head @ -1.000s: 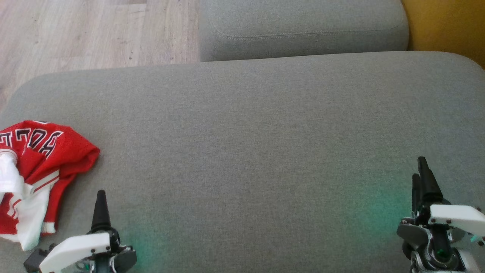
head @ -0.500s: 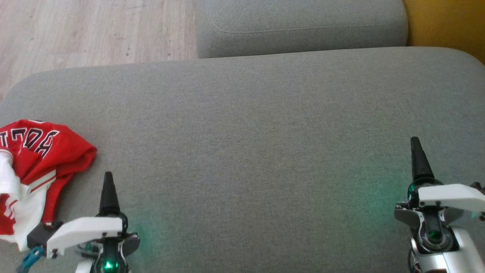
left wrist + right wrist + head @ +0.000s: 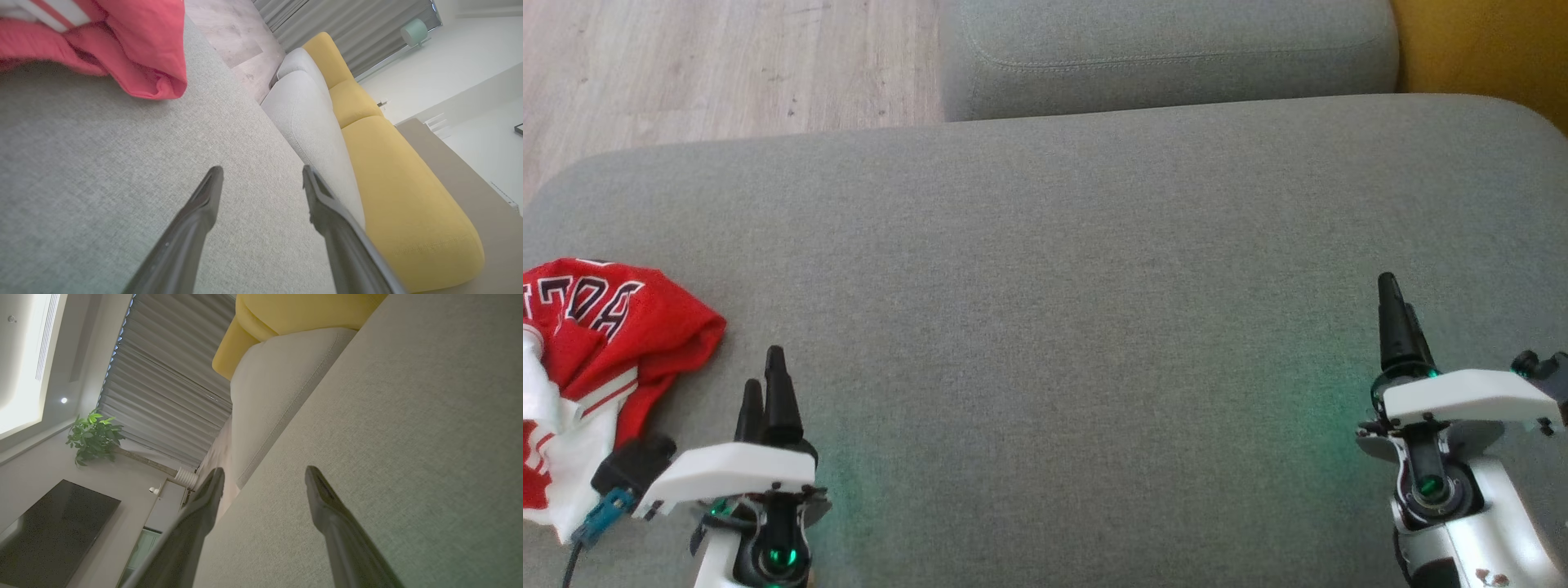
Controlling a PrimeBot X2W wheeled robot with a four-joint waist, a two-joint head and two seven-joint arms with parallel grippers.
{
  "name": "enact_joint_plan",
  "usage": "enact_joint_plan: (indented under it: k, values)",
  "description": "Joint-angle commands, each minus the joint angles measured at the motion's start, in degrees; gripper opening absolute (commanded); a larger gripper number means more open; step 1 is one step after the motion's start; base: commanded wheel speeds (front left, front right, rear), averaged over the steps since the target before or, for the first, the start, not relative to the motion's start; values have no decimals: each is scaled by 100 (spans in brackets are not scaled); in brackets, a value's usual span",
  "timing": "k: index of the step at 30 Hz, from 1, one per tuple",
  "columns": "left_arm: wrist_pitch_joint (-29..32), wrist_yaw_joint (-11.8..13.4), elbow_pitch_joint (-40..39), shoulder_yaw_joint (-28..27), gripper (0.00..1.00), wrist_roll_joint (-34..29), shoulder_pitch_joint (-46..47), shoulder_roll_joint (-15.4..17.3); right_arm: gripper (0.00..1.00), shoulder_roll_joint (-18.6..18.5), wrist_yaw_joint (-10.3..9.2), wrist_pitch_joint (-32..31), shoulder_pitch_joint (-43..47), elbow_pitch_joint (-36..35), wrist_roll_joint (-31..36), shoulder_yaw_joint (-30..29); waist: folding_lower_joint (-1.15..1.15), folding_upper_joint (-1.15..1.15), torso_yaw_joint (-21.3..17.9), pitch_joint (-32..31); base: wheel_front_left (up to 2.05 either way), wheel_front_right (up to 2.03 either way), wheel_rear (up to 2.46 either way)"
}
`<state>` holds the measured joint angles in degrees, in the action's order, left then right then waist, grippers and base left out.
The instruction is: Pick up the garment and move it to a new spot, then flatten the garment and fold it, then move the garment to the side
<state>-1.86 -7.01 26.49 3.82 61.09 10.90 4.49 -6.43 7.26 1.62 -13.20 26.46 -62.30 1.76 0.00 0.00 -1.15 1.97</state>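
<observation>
Garment (image 3: 596, 343), crumpled red and white, lies at the left edge of the grey cushion (image 3: 1054, 286), its long axis running near to far and a folded red corner pointing right. Left gripper (image 3: 764, 369) hovers just beside it, right gripper (image 3: 1396, 294) well apart; both stand spread, holding nothing.

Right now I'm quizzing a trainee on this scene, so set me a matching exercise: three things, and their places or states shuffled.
Things:
1. crumpled red and white fabric garment
2. left claw
3. right claw

Places and states:
A. open, over the right side of the grey upholstered seat
B. open, just right of the garment
C. lying at the seat's left edge

Pairs: 1-C, 2-B, 3-A
</observation>
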Motion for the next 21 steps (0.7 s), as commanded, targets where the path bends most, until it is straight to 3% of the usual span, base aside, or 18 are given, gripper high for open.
enact_joint_plan:
  k: [1, 21]
  values:
    - [-95, 33, -113, -41, 100, -211, 400, 128, 100, -129, 10, 112, -422, -129, 200, 87, 0, 0, -2, 8, 0, 0, 0]
    - [-431, 296, 97, -3, 100, -1748, 464, 70, 100, -206, 13, 450, -682, 126, 1695, 392, 0, 0, -36, 58, 0, 0, 0]
